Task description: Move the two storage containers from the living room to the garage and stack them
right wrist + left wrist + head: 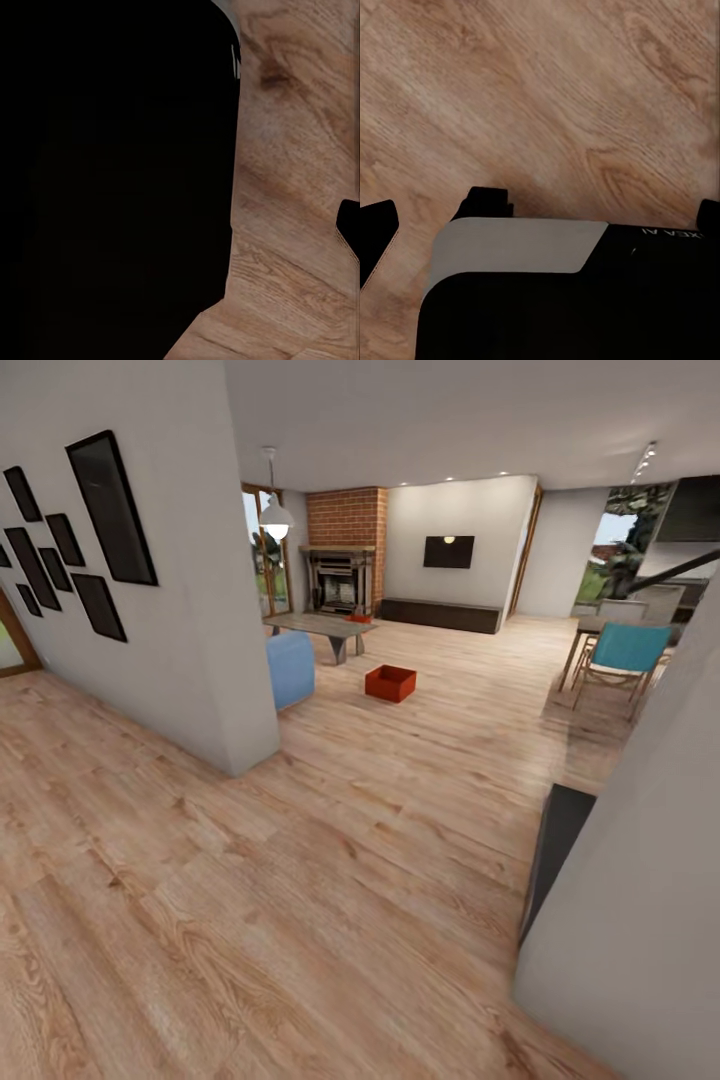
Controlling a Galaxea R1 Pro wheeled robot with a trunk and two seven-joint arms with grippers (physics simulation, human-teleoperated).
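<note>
Wood planks (300, 920) fill the near ground in the head view, running ahead into a living room. At the near right stands a white wall (640, 880) with a dark panel (553, 850) on its edge. At left, another white wall (170, 610) carries a cluster of black frames (110, 505).

Farther in, one red-orange bin (390, 683) sits on the planks, open top up, near a low grey table (322, 626) and just right of a blue seat (290, 668). A second small red shape (359, 618) shows beyond the table, too small to tell what it is. Behind are a brick fireplace (345, 550), a wall screen (448, 551) and, at right, a blue chair (625, 655).

Both wrist views look down on planks past dark robot bodywork (562, 300). A black tip (376, 236) shows at the edge of the left wrist view and another (349, 225) in the right wrist view; whether either end effector is open or closed cannot be told, and nothing is seen held.
</note>
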